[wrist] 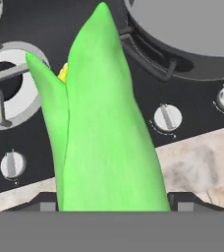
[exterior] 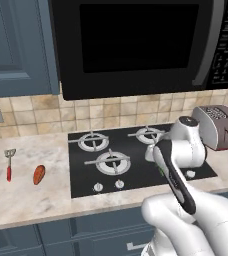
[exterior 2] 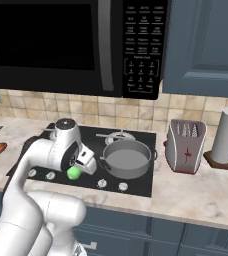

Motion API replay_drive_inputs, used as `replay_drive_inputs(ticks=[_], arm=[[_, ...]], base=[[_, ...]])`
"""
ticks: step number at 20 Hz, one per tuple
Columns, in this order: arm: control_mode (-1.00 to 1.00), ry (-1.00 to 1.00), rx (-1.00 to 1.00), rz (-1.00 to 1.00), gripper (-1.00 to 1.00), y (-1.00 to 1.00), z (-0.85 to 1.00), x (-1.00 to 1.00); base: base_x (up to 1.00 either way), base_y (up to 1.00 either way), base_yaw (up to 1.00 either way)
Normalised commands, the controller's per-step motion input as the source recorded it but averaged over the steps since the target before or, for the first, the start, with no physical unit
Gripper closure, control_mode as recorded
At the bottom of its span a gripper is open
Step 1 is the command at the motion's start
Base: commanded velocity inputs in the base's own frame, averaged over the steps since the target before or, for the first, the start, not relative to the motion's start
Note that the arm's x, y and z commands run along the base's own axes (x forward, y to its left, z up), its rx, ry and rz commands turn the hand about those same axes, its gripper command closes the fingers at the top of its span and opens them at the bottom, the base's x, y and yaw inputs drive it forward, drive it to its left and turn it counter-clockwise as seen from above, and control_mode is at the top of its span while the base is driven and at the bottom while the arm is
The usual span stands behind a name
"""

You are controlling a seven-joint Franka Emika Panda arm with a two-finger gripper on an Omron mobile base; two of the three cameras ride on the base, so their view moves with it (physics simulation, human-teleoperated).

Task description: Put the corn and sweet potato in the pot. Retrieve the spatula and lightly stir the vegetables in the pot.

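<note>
The pot (exterior 2: 127,158) stands on the stove (exterior 2: 136,185) just to the right of the gripper (exterior 2: 81,167), whose jaws are closed on the wide green corn (wrist: 106,142), and the long axis of the corn points away from the hand, over the stove's front knobs.

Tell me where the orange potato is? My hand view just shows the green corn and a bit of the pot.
Observer: The sweet potato lies on the counter, left of the stove.
Operator: And the spatula?
Observer: The spatula lies on that counter too, left of the sweet potato and not touching it.
Operator: Is anything in the pot?
Observer: No, from the right base view the pot looks empty.
</note>
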Motion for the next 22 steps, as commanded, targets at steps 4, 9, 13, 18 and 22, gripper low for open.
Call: replay_drive_inputs(ticks=[4, 9, 13, 18, 22], arm=[[-1.0, 0.04, -0.21, 0.0, 1.0, -0.69, 0.15, -0.21], [-1.0, 0.0, -0.13, 0.0, 1.0, -0.72, 0.01, -0.05], [-1.0, 0.0, -0.07, 0.0, 1.0, -0.69, 0.19, 0.0], [-1.0, 0.0, 0.01, 0.0, 1.0, -0.32, 0.15, 0.0], [-1.0, 0.0, 0.13, 0.0, 1.0, -0.06, 0.01, 0.0]], base=[[0.0, 0.0, 0.0], [0.0, 0.0, 0.0], [0.0, 0.0, 0.0], [0.0, 0.0, 0.0], [0.0, 0.0, 0.0]])
